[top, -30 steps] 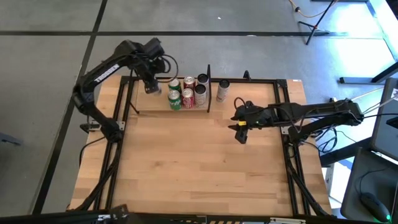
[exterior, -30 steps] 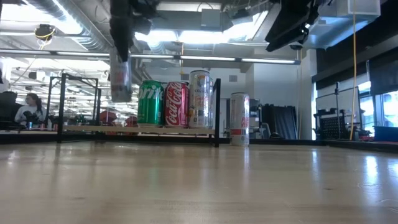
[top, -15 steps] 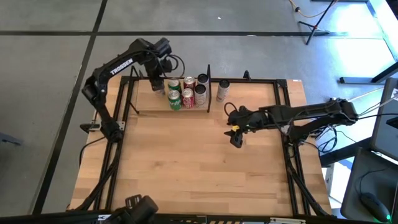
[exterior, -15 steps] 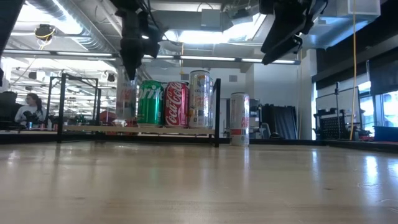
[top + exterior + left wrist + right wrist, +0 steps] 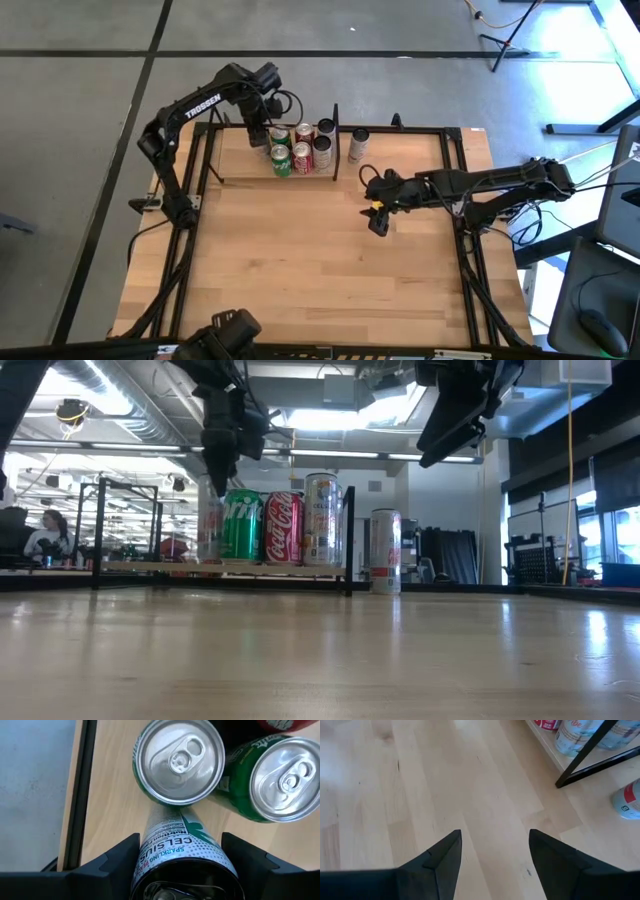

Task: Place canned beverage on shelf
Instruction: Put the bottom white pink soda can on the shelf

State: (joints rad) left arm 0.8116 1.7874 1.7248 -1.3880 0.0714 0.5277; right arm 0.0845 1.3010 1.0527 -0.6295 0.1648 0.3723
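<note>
The left gripper [image 5: 258, 135] grasps a Celsius can [image 5: 181, 851] beside the green cans [image 5: 281, 160] on the shelf [image 5: 230, 165]; the right gripper [image 5: 378, 222], fingers parted, hovers nearby.

Both arms are dark, built of slim jointed links. The left arm [image 5: 195, 105] carries white "TROSSEN" lettering along one link, and black cables loop beside its wrist. The left claw [image 5: 182, 862] has two matte black, wedge-shaped fingers. The right claw [image 5: 495, 852] has the same pointed black fingers and a yellow patch near its wrist.
</note>
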